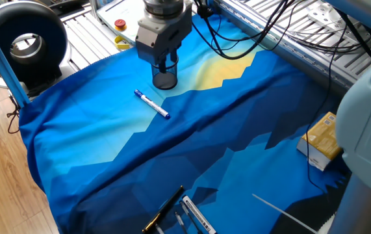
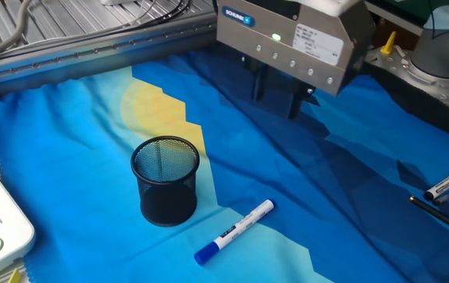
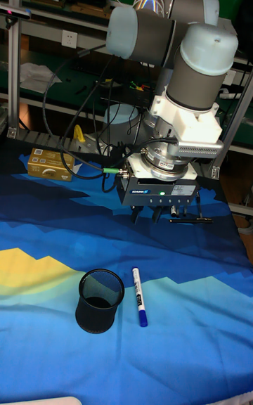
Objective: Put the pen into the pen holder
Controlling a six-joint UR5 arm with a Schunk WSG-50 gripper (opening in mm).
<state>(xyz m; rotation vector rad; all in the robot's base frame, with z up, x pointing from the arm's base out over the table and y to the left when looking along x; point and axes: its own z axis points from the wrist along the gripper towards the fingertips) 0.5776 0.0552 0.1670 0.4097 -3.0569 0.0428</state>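
Note:
The pen [image 2: 234, 231], white with a dark blue cap, lies flat on the blue cloth just right of the pen holder [image 2: 166, 181], a dark mesh cup standing upright and empty. Both also show in one fixed view as the pen [image 1: 151, 104] and the pen holder [image 1: 166, 79], and in the tall view as the pen [image 3: 140, 297] and the pen holder [image 3: 100, 299]. My gripper [image 2: 277, 96] hangs in the air behind them, fingers apart and pointing down, holding nothing. It appears as the gripper [image 3: 145, 219] above and behind the pen, and as the gripper [image 1: 164, 65] overlapping the cup.
A black-and-gold pen [image 1: 167, 209] and silver-grey pens [image 1: 195, 218] lie at the cloth's near edge; a silver-grey pen [image 2: 448, 182] shows at the right. A yellow box [image 1: 321, 140] sits at the cloth's side. Cables and metal rails [image 1: 282, 26] run behind the cloth.

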